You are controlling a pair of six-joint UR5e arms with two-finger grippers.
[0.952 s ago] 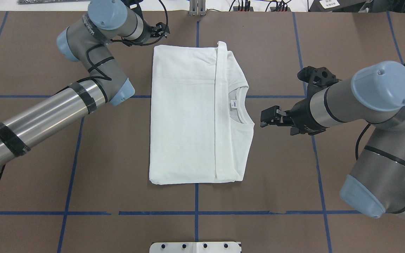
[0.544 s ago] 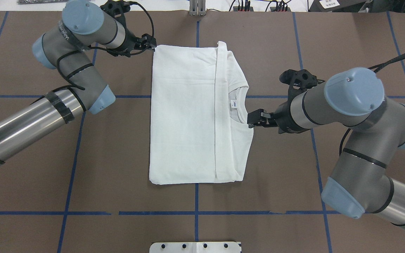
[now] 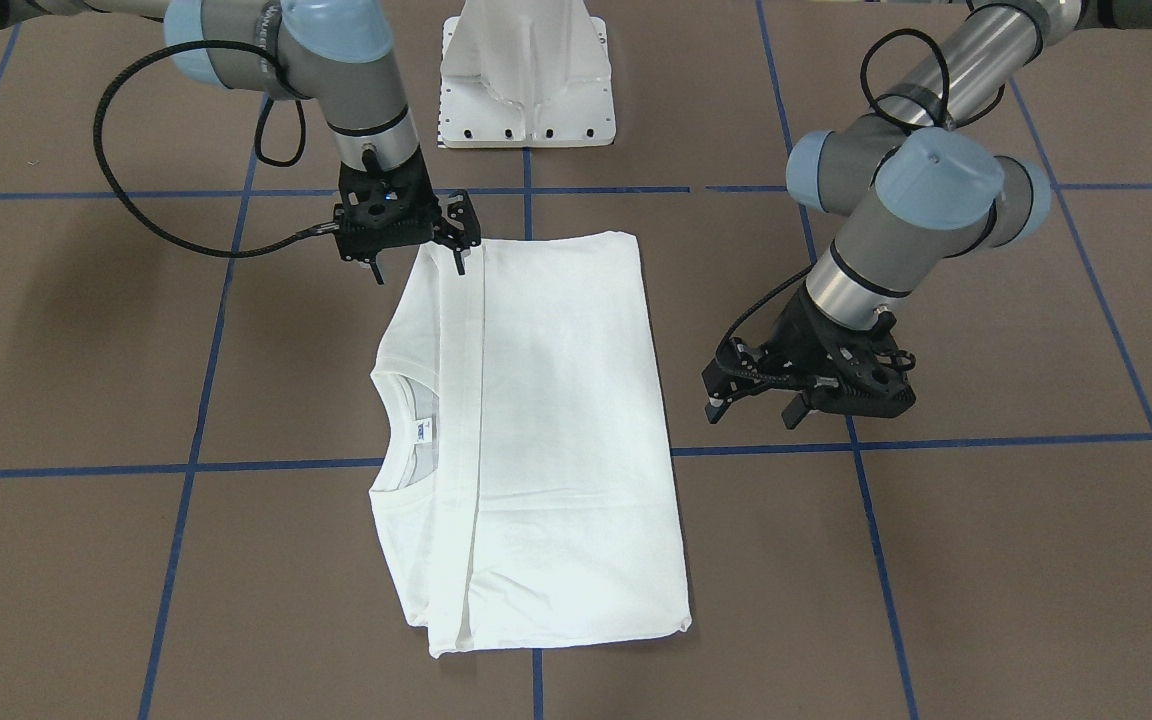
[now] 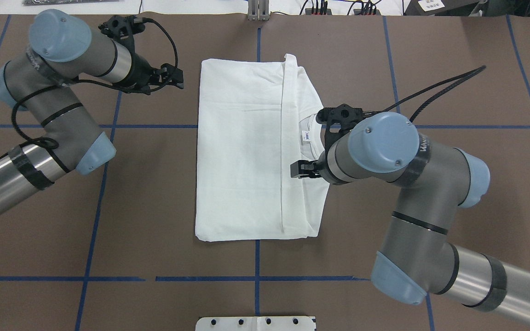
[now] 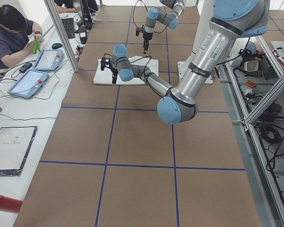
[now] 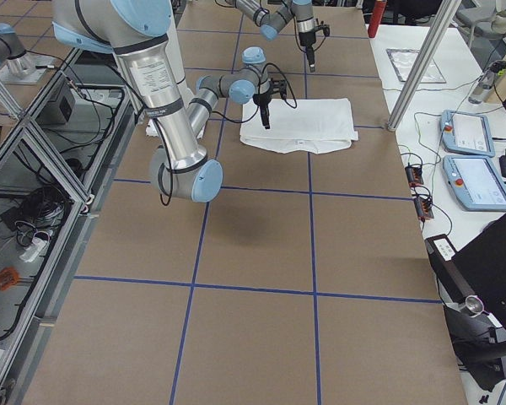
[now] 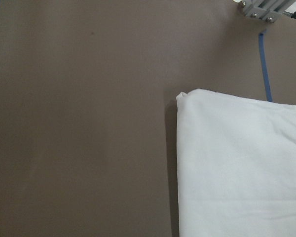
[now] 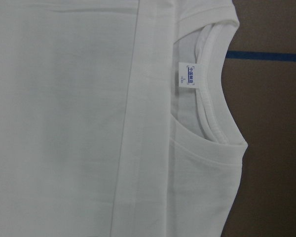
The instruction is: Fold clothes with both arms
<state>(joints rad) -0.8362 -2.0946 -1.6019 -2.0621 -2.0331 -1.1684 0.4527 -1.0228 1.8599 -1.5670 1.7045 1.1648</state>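
The white shirt (image 4: 246,151) lies folded into a rectangle on the brown table, plain side up, and its printed text is hidden. The collar and small neck label (image 4: 306,136) sit on its right side. It also shows in the front view (image 3: 546,430). My left gripper (image 4: 175,78) is open and empty, raised beside the shirt's far left corner (image 7: 187,96). It shows at the right of the front view (image 3: 756,405). My right gripper (image 4: 298,169) is open and empty, hovering above the shirt near the collar (image 8: 207,98). It shows in the front view (image 3: 416,262).
Blue tape lines (image 4: 256,278) grid the table. The white pedestal base (image 3: 526,80) stands on the robot's side. An operator (image 5: 9,33) with tablets (image 5: 35,71) sits at the far table edge. The tablets (image 6: 468,135) lie on the far bench.
My right gripper has moved left from beside the shirt to above it near the collar. My left gripper has drawn back left, away from the shirt's far left corner.
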